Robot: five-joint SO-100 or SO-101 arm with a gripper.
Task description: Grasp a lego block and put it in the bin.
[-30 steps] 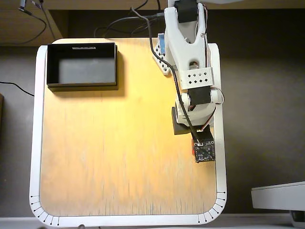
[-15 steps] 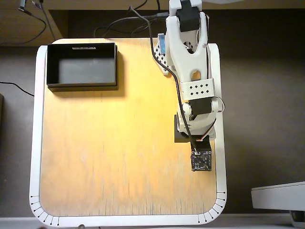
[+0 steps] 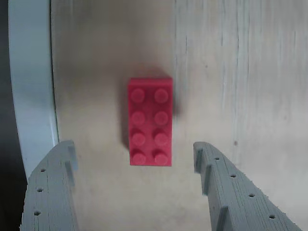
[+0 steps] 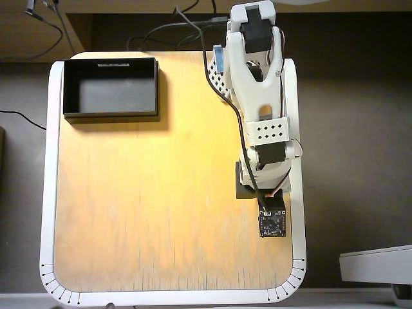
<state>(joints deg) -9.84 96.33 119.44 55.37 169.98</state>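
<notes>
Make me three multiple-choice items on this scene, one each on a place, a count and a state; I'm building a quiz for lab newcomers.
1. In the overhead view, the bin sits at the table's
A. upper left
B. lower right
C. centre

2. Studs on the brick:
A. four
B. six
C. eight

3. The gripper is
A. shut on the brick
B. open, brick between its fingers
C. holding the bin

Key: 1 A, it sits in that corner; 2 C, two rows of four; 3 B, gaps show on both sides in the wrist view.

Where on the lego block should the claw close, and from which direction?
Grip the lego block across its two long side faces, coming straight down from above. In the wrist view it lies flat, studs up, its long axis running between the open claw fingers, which already straddle its near end.
</notes>
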